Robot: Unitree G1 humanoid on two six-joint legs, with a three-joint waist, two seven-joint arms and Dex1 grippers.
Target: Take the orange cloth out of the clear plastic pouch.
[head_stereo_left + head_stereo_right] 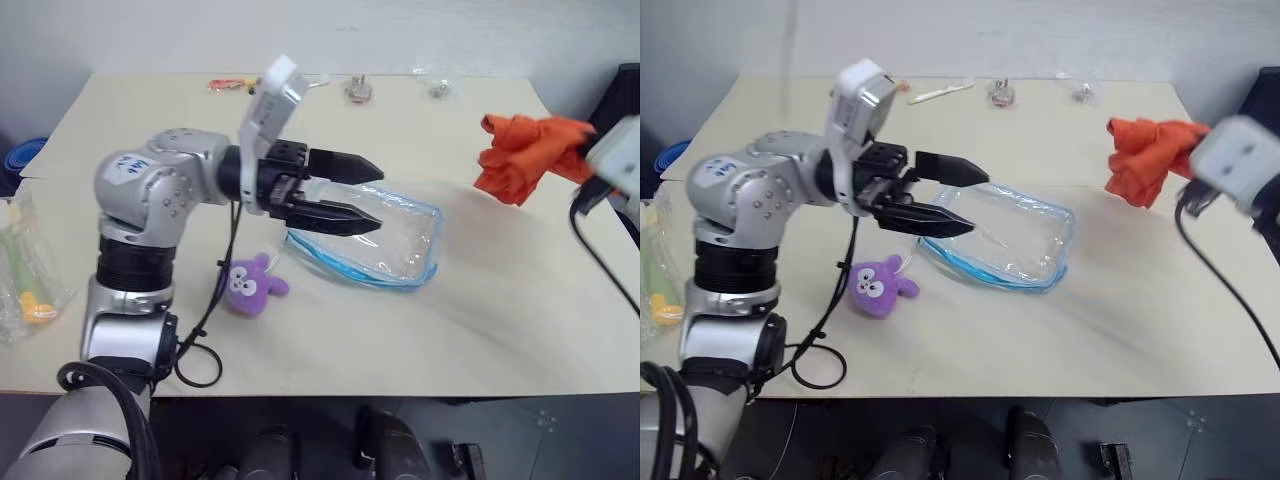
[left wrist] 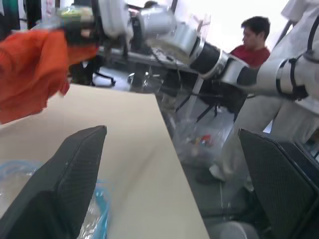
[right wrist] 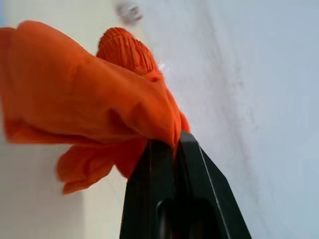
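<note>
Nearest, the left gripper (image 1: 362, 195) hangs with its 2 fingers spread over the clear plastic pouch (image 1: 395, 245) — far right, the right gripper (image 3: 175, 144) pinches the orange cloth (image 1: 522, 155) aloft.

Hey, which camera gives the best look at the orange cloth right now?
The right wrist view: the orange cloth looms large, pinched in the right gripper. Both eye views show it small at the table's right side, clear of the pouch; the left wrist view catches it at the edge.
</note>
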